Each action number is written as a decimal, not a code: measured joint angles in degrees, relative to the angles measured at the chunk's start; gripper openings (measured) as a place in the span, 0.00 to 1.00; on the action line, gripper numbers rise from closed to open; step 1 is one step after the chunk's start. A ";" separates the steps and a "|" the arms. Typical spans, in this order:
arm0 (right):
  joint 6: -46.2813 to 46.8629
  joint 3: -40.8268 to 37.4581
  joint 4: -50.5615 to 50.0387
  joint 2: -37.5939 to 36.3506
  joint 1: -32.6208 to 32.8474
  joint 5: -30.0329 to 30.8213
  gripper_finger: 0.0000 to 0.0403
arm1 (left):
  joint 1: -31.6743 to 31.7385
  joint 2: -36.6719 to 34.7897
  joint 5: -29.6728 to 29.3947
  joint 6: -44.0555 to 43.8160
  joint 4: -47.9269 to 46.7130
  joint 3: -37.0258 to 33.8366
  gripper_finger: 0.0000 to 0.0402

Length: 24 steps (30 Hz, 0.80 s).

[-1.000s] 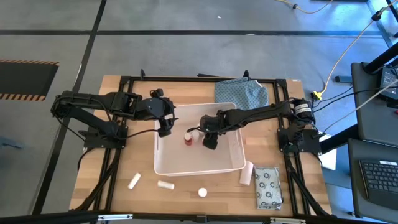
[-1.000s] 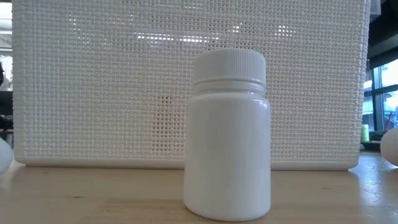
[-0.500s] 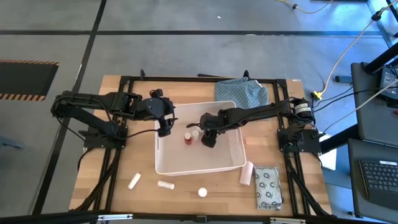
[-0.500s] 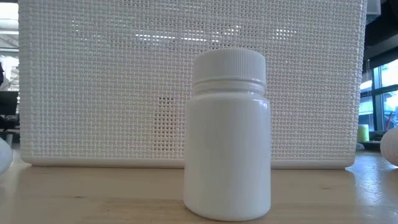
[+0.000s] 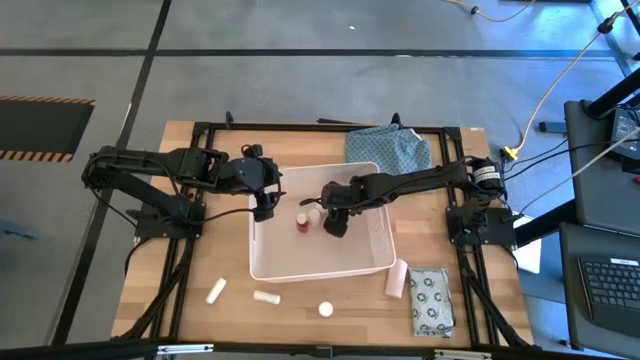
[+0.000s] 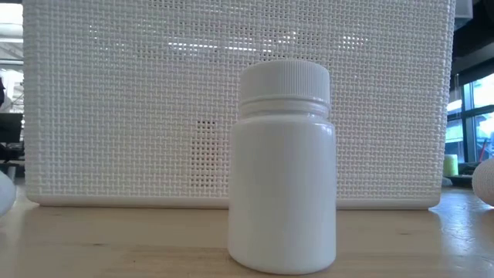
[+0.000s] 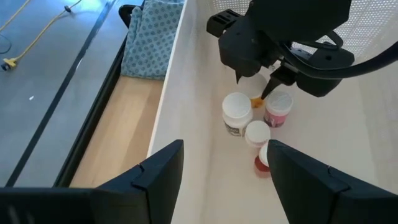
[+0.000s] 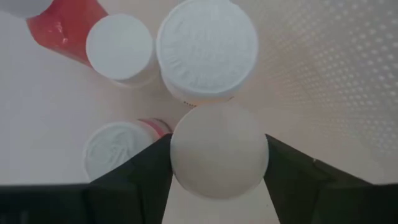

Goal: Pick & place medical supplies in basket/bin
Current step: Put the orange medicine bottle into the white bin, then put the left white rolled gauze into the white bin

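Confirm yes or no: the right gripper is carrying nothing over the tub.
No: in the right wrist view the right gripper has its fingers shut on a round white bottle above the tub.

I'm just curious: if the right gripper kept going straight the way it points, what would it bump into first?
The right gripper already holds a white round item. Straight ahead, that would probably meet the white-capped bottle in the bin first, though depth is unclear.

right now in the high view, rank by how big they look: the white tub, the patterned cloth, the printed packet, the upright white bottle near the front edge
1. white tub, clearly the largest.
2. patterned cloth.
3. printed packet, somewhat smaller than the cloth, though the cloth is bunched up.
4. upright white bottle, by far the smallest.
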 joint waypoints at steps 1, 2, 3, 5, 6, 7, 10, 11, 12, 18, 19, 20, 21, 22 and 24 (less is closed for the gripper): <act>-0.01 0.00 0.00 0.00 0.00 0.00 0.56 | -0.01 0.00 0.00 0.00 0.00 0.00 0.56; -0.01 0.00 -0.01 0.00 0.00 0.00 0.57 | 0.01 0.00 0.00 0.00 0.00 0.00 0.56; -0.03 0.00 0.00 0.00 0.00 -0.02 0.58 | -0.01 0.00 0.00 0.00 0.00 0.00 0.56; -0.03 0.00 -0.05 0.00 0.00 -0.02 0.61 | 0.01 0.00 0.00 0.02 0.00 0.00 0.56; -0.05 0.00 -0.05 0.00 0.00 -0.02 0.62 | -0.01 0.00 0.00 0.02 -0.02 0.00 0.56; -0.02 0.00 -0.07 0.00 0.00 -0.03 0.63 | 0.01 0.00 0.00 0.04 0.00 0.00 0.56; 0.04 0.00 -0.14 0.00 0.00 -0.04 0.65 | -0.01 0.00 0.00 0.11 -0.01 0.00 0.56; 0.04 0.00 -0.14 0.00 0.00 -0.04 0.66 | 0.00 0.00 0.00 0.15 -0.02 0.00 0.56; 0.04 0.00 -0.14 0.00 0.00 -0.04 0.66 | 0.00 0.00 0.00 0.40 -0.02 0.00 0.56; 0.02 1.15 -2.73 -0.04 0.00 -0.07 0.66 | -0.01 0.00 -0.02 2.53 -0.02 0.00 0.56; 0.04 1.79 -3.22 -0.07 0.00 -0.04 0.66 | 0.00 0.00 -0.02 2.54 -0.02 0.00 0.56; 0.01 2.49 -3.74 -0.11 0.00 -0.02 0.66 | -0.01 0.00 0.00 2.54 -0.02 0.00 0.56; -0.14 3.23 -4.42 -0.11 0.00 0.07 0.66 | 0.01 0.00 0.00 2.54 -0.02 0.00 0.56; -0.40 4.09 -5.28 -0.11 0.00 0.44 0.66 | 0.00 0.00 -0.02 2.56 -0.02 0.00 0.56; -1.32 5.84 -7.06 -0.11 0.02 0.85 0.66 | 0.00 0.00 -0.02 2.56 -0.02 0.00 0.56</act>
